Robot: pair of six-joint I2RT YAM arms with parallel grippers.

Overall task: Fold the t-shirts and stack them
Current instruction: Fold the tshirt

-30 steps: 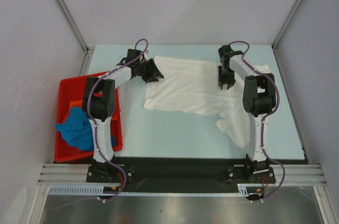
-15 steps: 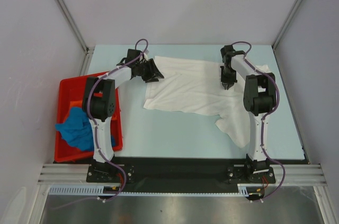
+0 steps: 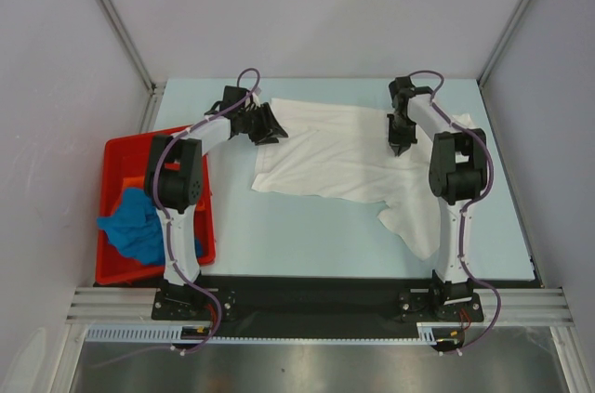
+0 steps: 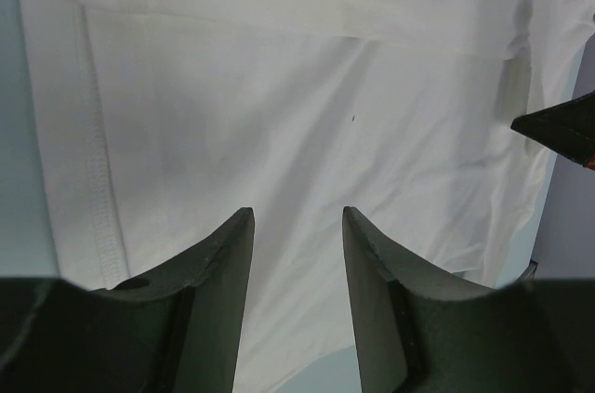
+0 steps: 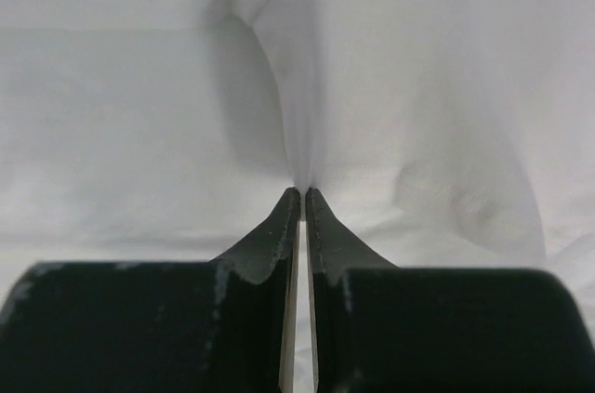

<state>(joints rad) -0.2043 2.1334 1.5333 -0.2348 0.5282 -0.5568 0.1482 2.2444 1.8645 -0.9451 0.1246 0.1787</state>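
Table, pale blue, carrying a white t-shirt spread crumpled across its far half, one part trailing toward the near right. Red bin at the left edge, holding a bunched blue t-shirt and a glimpse of an orange t-shirt. Left gripper at the white shirt's left hem, jaws apart, cloth visible between them. Right gripper with jaws pressed together, pinching a raised ridge of the white cloth.

Spread on pale blue tabletop: white t-shirt, left tool at its left edge, right tool tip-down on it. At left, red bin holding blue t-shirt.
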